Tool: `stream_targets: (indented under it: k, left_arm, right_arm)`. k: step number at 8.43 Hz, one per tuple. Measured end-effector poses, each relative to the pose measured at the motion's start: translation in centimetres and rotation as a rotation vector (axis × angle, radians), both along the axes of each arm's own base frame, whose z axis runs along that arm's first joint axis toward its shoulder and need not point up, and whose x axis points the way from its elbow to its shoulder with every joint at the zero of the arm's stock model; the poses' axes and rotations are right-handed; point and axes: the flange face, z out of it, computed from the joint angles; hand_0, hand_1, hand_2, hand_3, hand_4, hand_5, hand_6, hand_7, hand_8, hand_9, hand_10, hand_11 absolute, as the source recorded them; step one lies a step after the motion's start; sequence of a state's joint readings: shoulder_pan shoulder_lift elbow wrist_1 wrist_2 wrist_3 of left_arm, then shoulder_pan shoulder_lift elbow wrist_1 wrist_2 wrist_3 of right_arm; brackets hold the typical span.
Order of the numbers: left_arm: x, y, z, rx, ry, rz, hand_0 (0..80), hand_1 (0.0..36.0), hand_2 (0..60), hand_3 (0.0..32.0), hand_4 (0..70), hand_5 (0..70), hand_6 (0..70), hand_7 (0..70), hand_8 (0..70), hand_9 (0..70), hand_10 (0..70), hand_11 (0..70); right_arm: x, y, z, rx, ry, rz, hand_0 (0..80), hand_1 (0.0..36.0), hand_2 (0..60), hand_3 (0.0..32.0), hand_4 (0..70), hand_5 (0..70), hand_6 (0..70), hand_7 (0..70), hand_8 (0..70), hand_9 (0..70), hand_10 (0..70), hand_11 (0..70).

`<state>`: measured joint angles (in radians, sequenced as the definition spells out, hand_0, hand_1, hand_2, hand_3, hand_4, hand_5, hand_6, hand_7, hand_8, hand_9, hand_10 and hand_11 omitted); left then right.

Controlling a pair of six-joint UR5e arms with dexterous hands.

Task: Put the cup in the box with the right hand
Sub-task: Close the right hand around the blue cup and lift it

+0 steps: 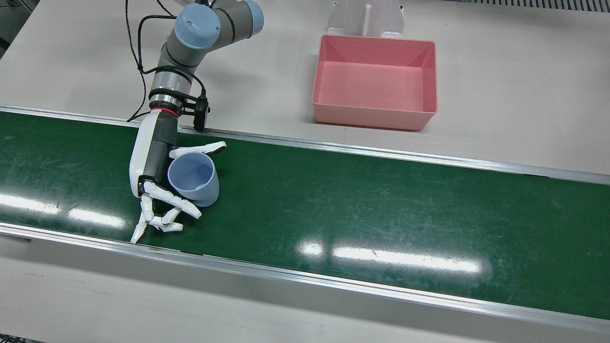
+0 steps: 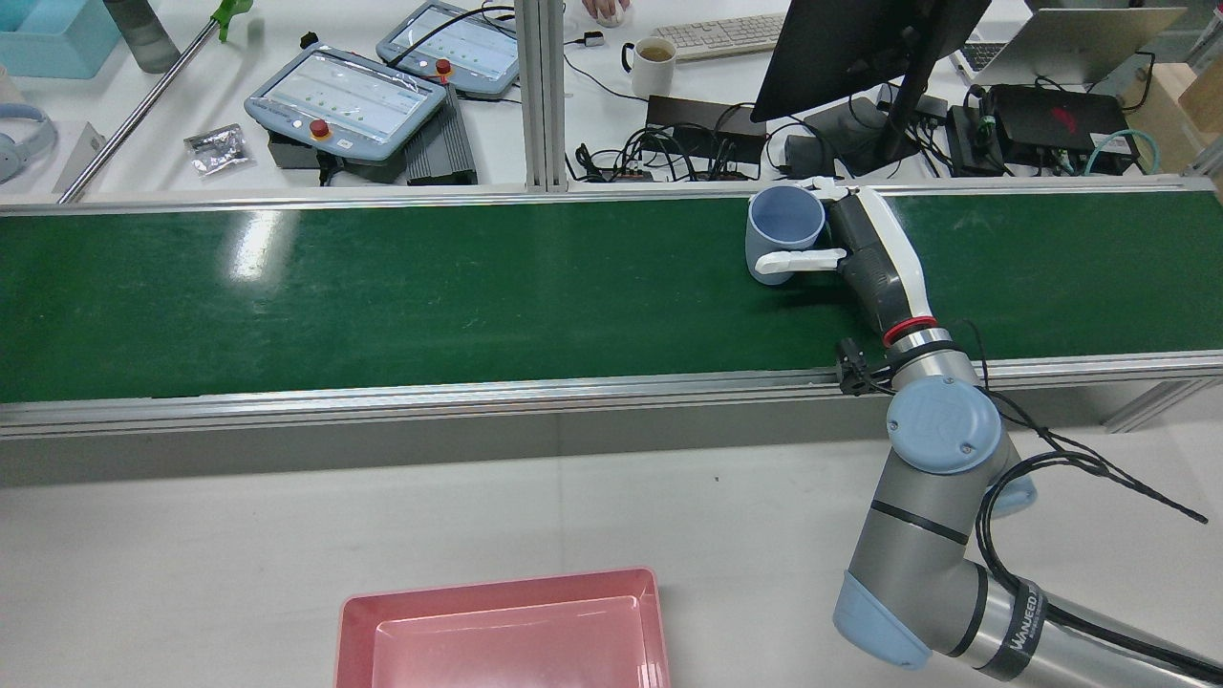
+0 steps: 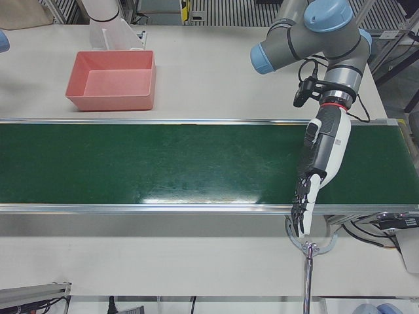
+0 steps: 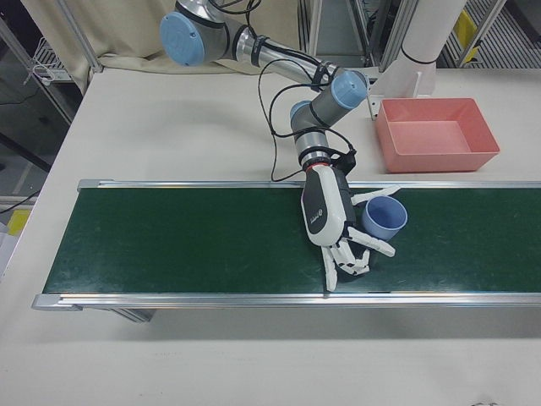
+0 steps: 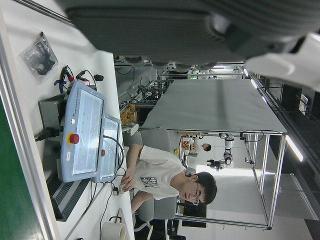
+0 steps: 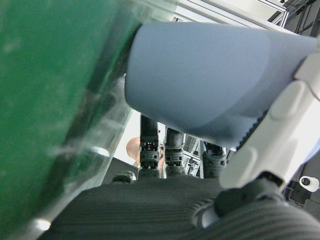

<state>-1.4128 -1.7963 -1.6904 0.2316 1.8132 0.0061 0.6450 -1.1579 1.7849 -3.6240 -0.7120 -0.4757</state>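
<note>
Front view shows the right hand (image 1: 157, 176) around the cup (image 1: 194, 180), fingers loosely curled, firm contact unclear.

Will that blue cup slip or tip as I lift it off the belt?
The cup looks thin, smooth plastic, so probably light and somewhat slippery. The right hand wraps its tapered wall only partly; it may slide downward. Empty and open-topped, it likely tips easily.

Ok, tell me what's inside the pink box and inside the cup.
The pink box shows only its bare floor; nothing lies in it. The blue cup, standing within the right hand's open fingers on the green belt, looks empty too, though its very bottom isn't fully visible.
</note>
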Motion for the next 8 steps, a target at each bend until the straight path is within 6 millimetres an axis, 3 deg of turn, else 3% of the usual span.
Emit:
stream_targets:
  k: [1,2,3,4,6,8]
  left_arm:
    - [0.0,0.0,0.0,0.000,0.000,0.000,0.0,0.0,0.0,0.0,0.0,0.0,0.0,0.0,0.0,0.0,0.0,0.0]
    - [0.0,0.0,0.0,0.000,0.000,0.000,0.0,0.0,0.0,0.0,0.0,0.0,0.0,0.0,0.0,0.0,0.0,0.0]
    - [0.0,0.0,0.0,0.000,0.000,-0.001,0.0,0.0,0.0,0.0,0.0,0.0,0.0,0.0,0.0,0.0,0.0,0.0]
    - [0.0,0.0,0.0,0.000,0.000,0.000,0.0,0.0,0.0,0.0,0.0,0.0,0.0,0.0,0.0,0.0,0.0,0.0]
    - [0.0,0.0,0.0,0.000,0.000,0.000,0.0,0.0,0.0,0.0,0.0,0.0,0.0,0.0,0.0,0.0,0.0,0.0]
    - [0.0,0.0,0.0,0.000,0.000,0.000,0.0,0.0,0.0,0.0,0.0,0.0,0.0,0.0,0.0,0.0,0.0,0.0]
  right_arm:
    - [0.1,0.0,0.0,-0.001,0.002,0.002,55.8,27.8,36.2,0.0,48.8,7.1,30.1,70.0,27.6,50.2,4.3,7.6]
    - [0.3,0.0,-0.1,-0.006,0.008,0.004,59.5,33.5,47.9,0.0,46.9,9.8,33.7,70.0,34.7,57.6,10.0,16.1]
    - [0.6,0.0,-0.1,-0.010,0.013,0.006,58.7,30.7,38.2,0.0,38.3,10.3,34.4,70.0,38.3,61.7,13.4,21.2]
    - [1.0,0.1,0.0,-0.013,0.018,0.008,58.4,30.1,36.4,0.0,36.2,10.6,34.8,70.0,39.4,63.0,15.1,23.6]
    - [1.8,0.4,-0.4,-0.006,0.008,0.011,57.0,30.5,41.4,0.0,33.7,10.5,34.6,70.0,38.1,61.5,15.0,23.5]
    - [4.2,2.2,-3.7,0.040,-0.025,0.012,55.3,29.2,42.4,0.0,35.6,9.9,34.2,70.0,37.1,60.5,14.9,23.2]
